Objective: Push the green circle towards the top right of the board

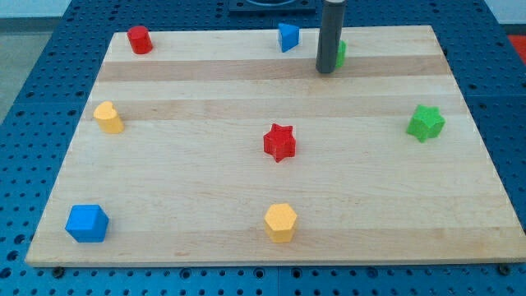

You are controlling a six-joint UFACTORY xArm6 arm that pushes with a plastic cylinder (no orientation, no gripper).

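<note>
The green circle (pixel 340 53) sits near the view's top, right of centre, mostly hidden behind my dark rod; only its right edge shows. My tip (pixel 326 71) rests on the wooden board (pixel 205 197) just at the circle's left and lower side, touching or nearly touching it. A blue block (pixel 288 36) with a slanted shape stands a little to the left of the rod.
A green star (pixel 426 122) lies at the right. A red star (pixel 279 141) is at the centre. A red cylinder (pixel 140 39) is at top left, a yellow heart-like block (pixel 108 117) at left, a blue cube (pixel 87 223) at bottom left, a yellow hexagon (pixel 281 222) at bottom centre.
</note>
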